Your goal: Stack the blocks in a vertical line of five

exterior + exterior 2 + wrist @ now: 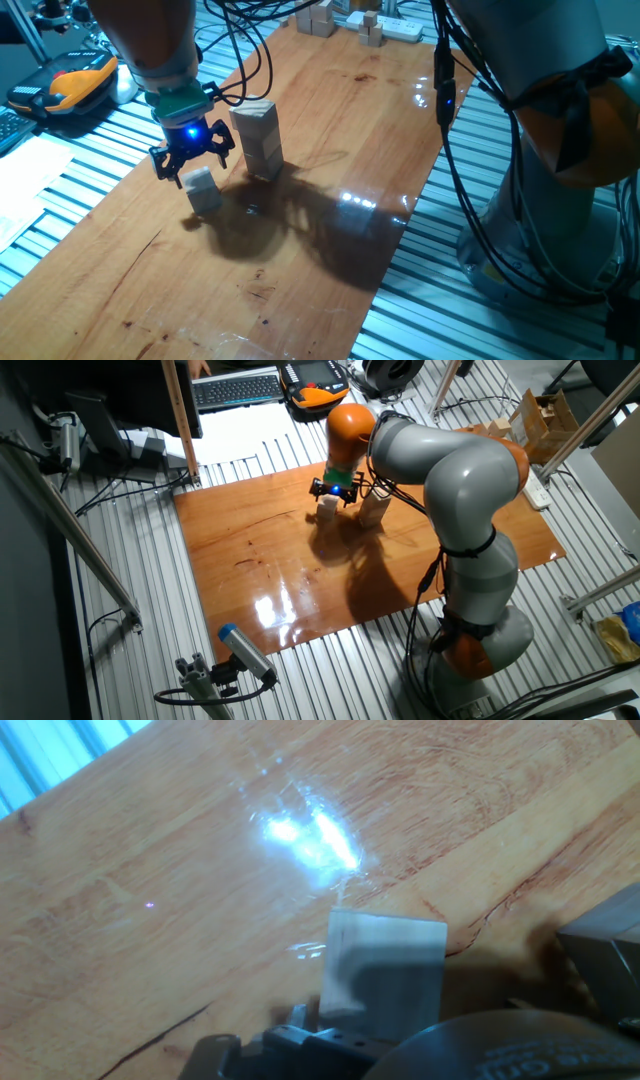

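Jaws spread, above a single wooden block (pixel 199 183) on the desk (pixel 330 150), not yet around its sides. Gripper (pixel 192 160) hangs low over it, blue light lit. Just beside, a taller stack of blocks (pixel 258 140) stands upright; its block count is unclear. In the hand view, the block's (pixel 385 965) lower edge is hidden behind gripper parts. Glare washes out the wood.
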